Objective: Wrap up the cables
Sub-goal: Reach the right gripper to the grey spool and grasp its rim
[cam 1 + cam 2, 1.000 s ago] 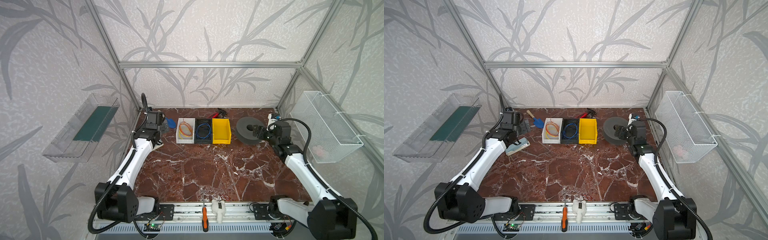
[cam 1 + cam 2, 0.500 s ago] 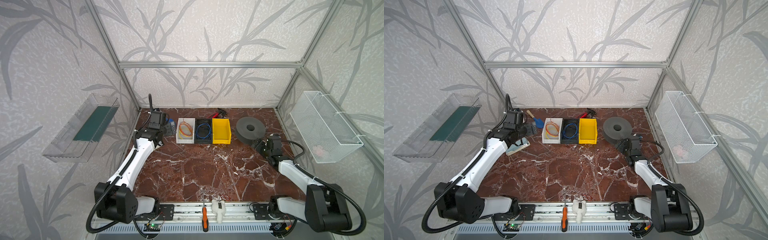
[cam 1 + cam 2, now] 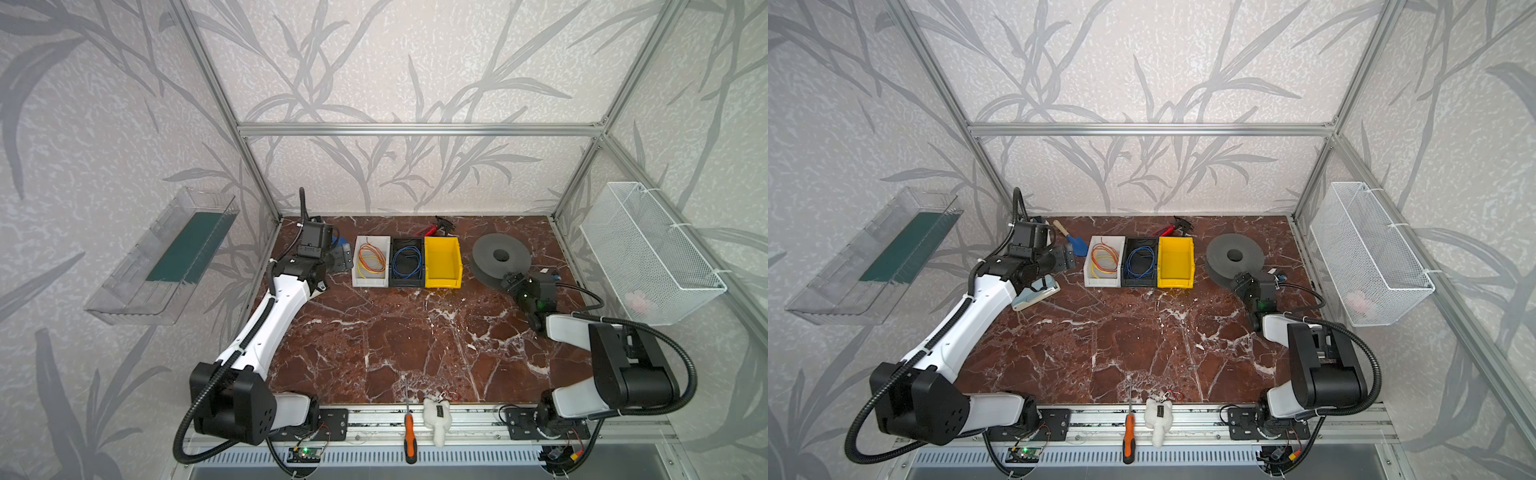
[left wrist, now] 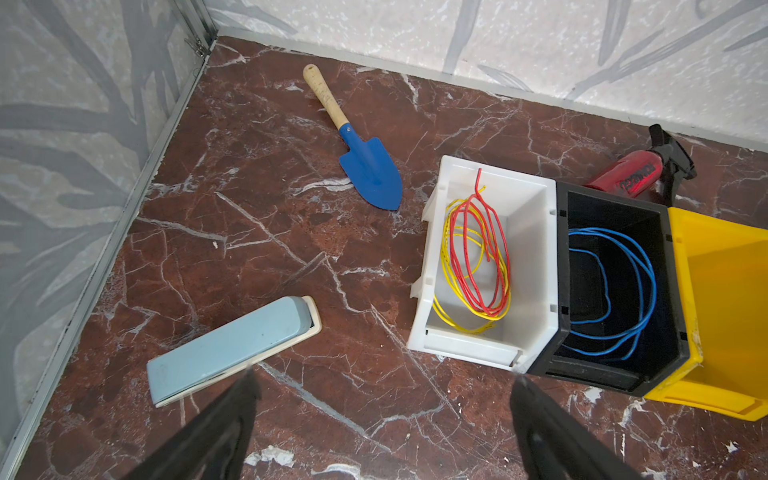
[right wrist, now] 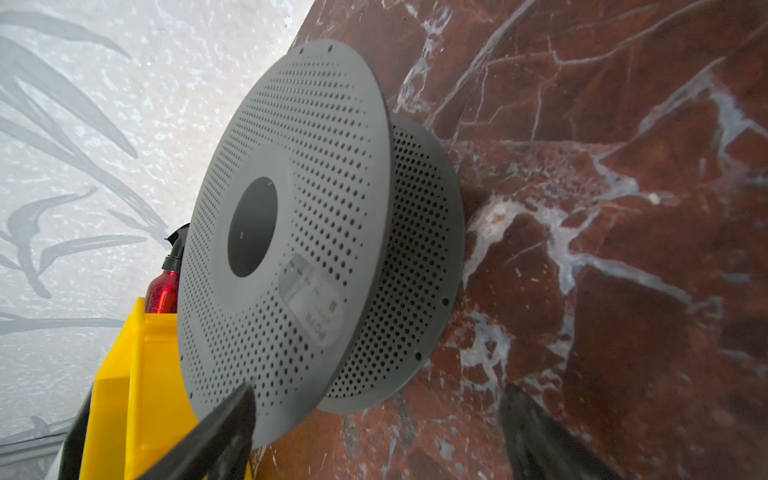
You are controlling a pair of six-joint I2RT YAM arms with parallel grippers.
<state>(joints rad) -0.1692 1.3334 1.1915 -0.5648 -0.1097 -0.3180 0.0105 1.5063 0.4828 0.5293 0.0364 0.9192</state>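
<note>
Rail, 6 o'clock: one orange-handled screwdriver [image 3: 409, 432], one white plush toy [image 3: 437, 419].
Grippers: two. The left gripper [image 4: 384, 378] is at 10 o'clock with jaws apart. The right gripper [image 5: 378, 392] is at 2 o'clock with jaws apart, near the one grey spool [image 5: 316, 166].
Bins, 12 o'clock: three in a row: white bin [image 4: 536, 232], black bin [image 4: 562, 257], yellow bin [image 4: 727, 311].
Cables [image 4: 653, 286]: one bright-blue coil, very thin, in loose loops inside the black bin.
Other wires: one red wire [image 4: 465, 249] and one yellow wire [image 4: 446, 232], both in the white bin.
Writing: the label [image 5: 311, 299] on the spool and the lettering on the red bottle [image 4: 636, 174] are not legible.

Glossy marble-look tabletop [image 3: 395, 332], matt perforated plastic spool [image 5: 311, 166], smooth plastic yellow bin [image 4: 727, 311], wooden-handled trowel [image 4: 349, 135].
</note>
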